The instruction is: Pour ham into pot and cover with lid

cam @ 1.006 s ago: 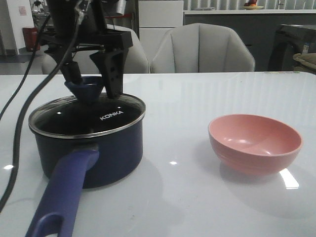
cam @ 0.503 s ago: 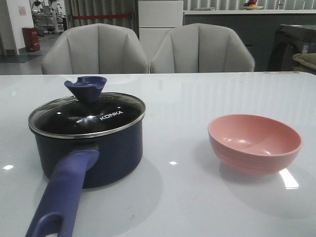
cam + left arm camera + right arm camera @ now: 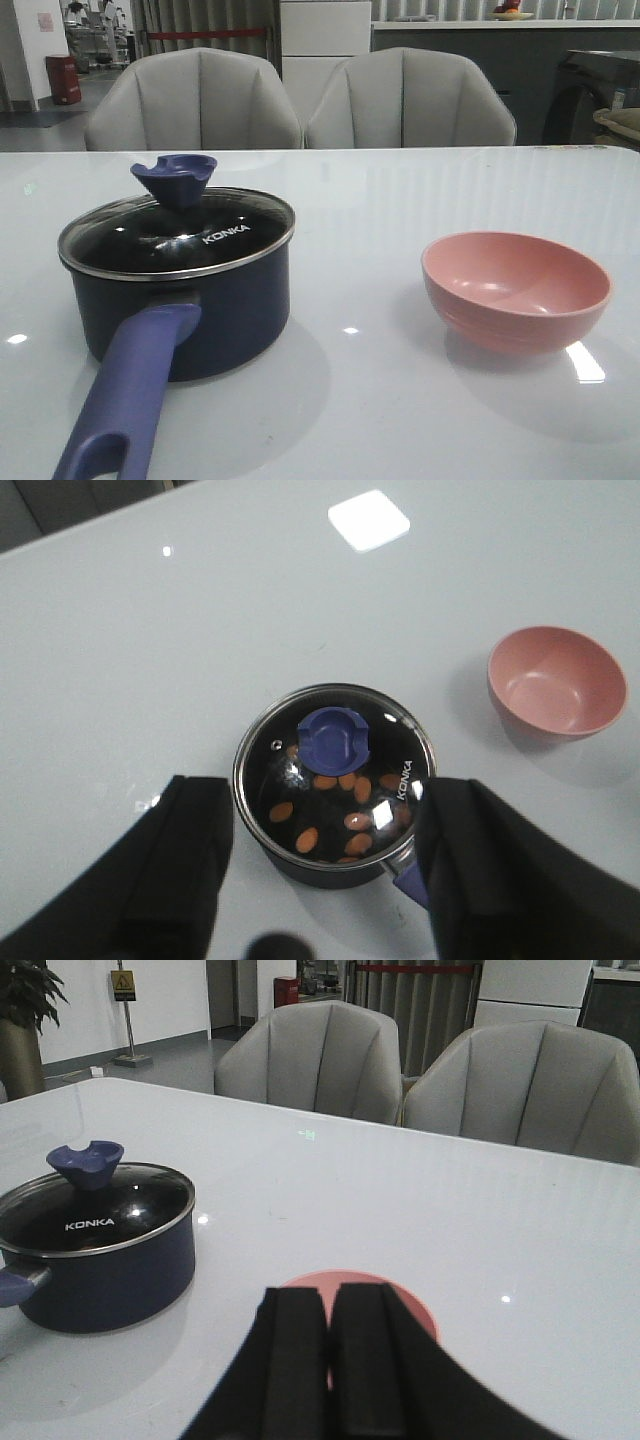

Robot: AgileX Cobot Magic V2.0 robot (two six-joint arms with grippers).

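The dark pot (image 3: 185,300) with its purple-blue handle (image 3: 125,400) stands on the table's left. The glass lid (image 3: 175,235) with its blue knob (image 3: 173,178) and "KONKA" lettering sits on the pot. The left wrist view shows the lid (image 3: 335,770) from high above, with several orange-pink ham chunks (image 3: 325,782) under the glass. My left gripper (image 3: 325,880) is open and empty, well above the pot. My right gripper (image 3: 328,1345) is shut and empty, held on the near side of the empty pink bowl (image 3: 410,1310). Neither gripper shows in the front view.
The empty pink bowl (image 3: 516,288) stands on the table's right; it also shows in the left wrist view (image 3: 557,681). Two grey chairs (image 3: 300,100) stand behind the white table (image 3: 380,200). The pot handle points toward the front edge.
One second ago my left gripper stood around the lid's knob in the front view. It has since risen out of that view, leaving the lid on the pot.
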